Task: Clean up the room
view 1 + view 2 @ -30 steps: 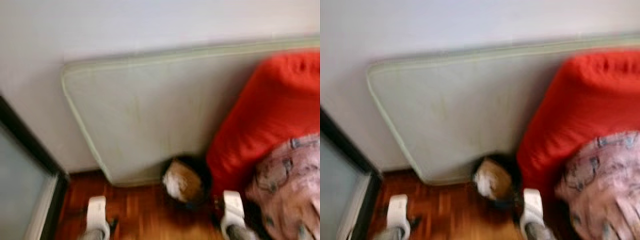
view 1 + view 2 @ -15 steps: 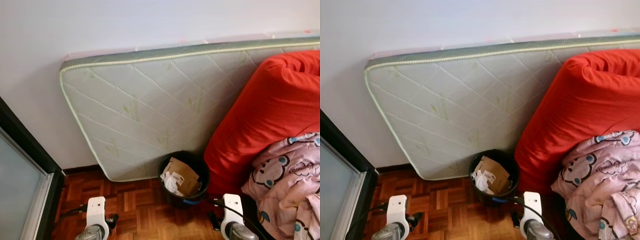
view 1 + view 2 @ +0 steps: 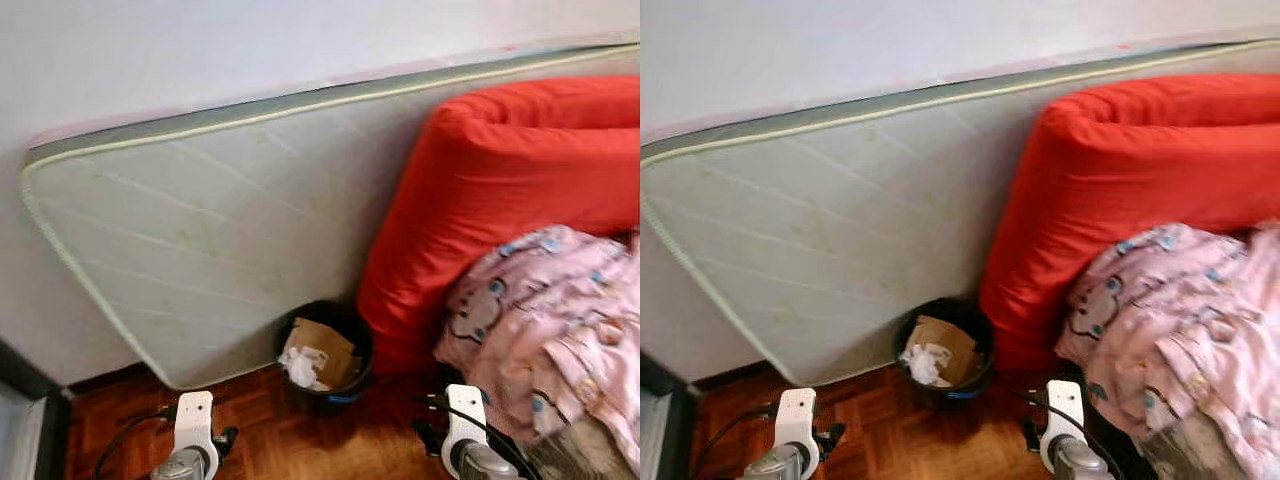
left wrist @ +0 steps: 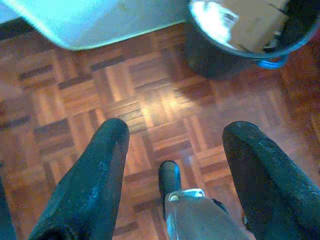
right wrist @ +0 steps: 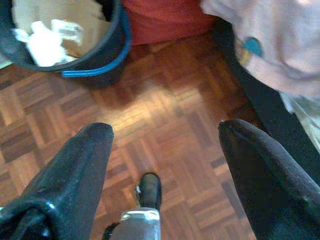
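bin [image 3: 325, 352] at 12 o'clock on parquet [image 4: 145, 110], touching mattress [image 3: 200, 250] and red cushion [image 3: 500, 180] | I judge it light, stiff plastic; card and crumpled paper inside loose; I'd grip the rim | pink blanket [image 3: 550, 330] at 2 o'clock, soft, limp | left gripper [image 4: 172, 180] and right gripper [image 5: 160, 175] both spread wide, empty

It was a home bedroom: a mattress [image 3: 210, 250] leaned on the wall, beside red bedding [image 3: 500, 190] and parquet floor [image 4: 150, 115].
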{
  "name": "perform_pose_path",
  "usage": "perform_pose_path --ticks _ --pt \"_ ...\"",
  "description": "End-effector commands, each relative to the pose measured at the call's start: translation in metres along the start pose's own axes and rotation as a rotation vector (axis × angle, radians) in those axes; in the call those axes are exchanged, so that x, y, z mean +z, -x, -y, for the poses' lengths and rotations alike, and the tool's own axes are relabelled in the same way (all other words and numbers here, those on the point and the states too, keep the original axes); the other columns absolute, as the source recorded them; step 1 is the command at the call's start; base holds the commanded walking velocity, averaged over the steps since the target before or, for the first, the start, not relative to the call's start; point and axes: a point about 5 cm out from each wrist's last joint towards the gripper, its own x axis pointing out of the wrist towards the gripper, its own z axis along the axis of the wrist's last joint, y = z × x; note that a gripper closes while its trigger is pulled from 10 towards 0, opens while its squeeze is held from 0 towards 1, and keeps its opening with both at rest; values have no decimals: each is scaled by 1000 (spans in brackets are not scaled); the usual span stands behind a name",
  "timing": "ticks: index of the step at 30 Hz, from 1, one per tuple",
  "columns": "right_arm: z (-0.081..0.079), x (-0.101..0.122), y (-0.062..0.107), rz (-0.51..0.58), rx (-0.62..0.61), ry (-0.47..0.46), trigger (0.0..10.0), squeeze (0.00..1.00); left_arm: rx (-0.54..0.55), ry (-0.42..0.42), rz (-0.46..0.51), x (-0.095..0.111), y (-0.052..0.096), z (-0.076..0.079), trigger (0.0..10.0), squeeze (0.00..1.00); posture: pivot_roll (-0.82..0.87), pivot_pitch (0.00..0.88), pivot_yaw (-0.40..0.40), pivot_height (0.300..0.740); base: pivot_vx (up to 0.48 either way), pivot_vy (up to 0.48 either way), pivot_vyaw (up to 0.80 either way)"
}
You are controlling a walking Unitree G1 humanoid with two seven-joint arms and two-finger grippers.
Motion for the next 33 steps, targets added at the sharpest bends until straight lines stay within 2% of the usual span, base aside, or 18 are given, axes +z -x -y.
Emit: perform_pose_path --ticks 1,30,33 --pt "-1 -4 0 -16 2 -3 10000 0 4 -4 -16 -3 1 -3 10000 0 103 0 3 740 0 0 -775" --pt "-2 -6 0 -22 8 0 10000 0 -9 -46 -18 -3 1 -4 10000 0 100 0 12 740 0 0 -779" --pt "-2 -5 0 -22 8 0 10000 0 -8 -47 -17 -2 1 -4 10000 0 100 0 12 740 0 -282 -775"
